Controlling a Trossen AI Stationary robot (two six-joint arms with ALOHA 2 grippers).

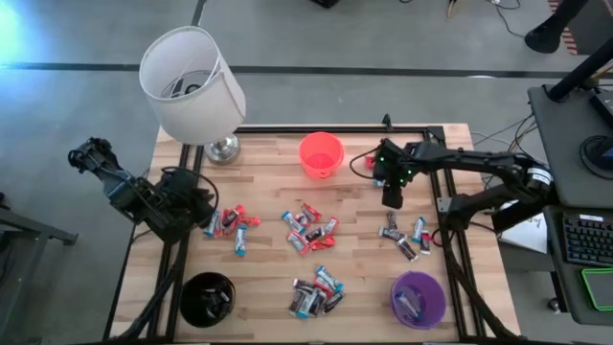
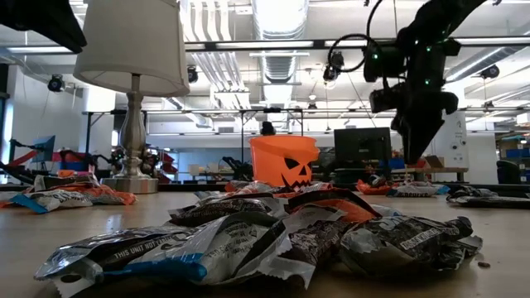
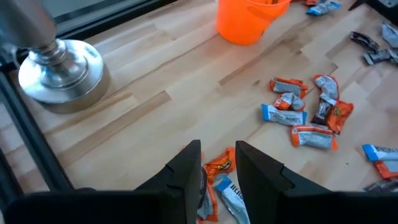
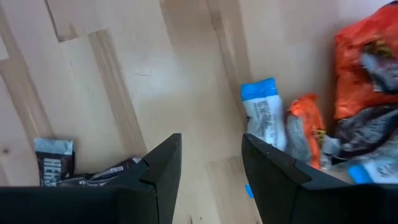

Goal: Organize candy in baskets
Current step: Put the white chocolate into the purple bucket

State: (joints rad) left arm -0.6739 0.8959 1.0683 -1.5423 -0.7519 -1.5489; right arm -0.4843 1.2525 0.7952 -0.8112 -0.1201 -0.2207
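Hovering with fingers part open and empty, right gripper point(image 1: 392, 201) sits above the right-hand candy cluster point(image 1: 406, 237). Left gripper point(image 1: 199, 213), narrowly parted, empty, waits by left pile. Next: descend, grasp one wrapper.

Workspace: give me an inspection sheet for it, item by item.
Surface: wooden table, dark frame.
Job's things: candy loose in several piles; orange basket at the back, black basket and purple basket at the front, both holding some candy.
Clutter: lamp at the back left corner.
Grippers: left gripper raised near the left pile, jaws apart, empty; right gripper above the right side, jaws open, empty.
Cables: some along the right arm.
Surroundings: desk with keyboard to the right.
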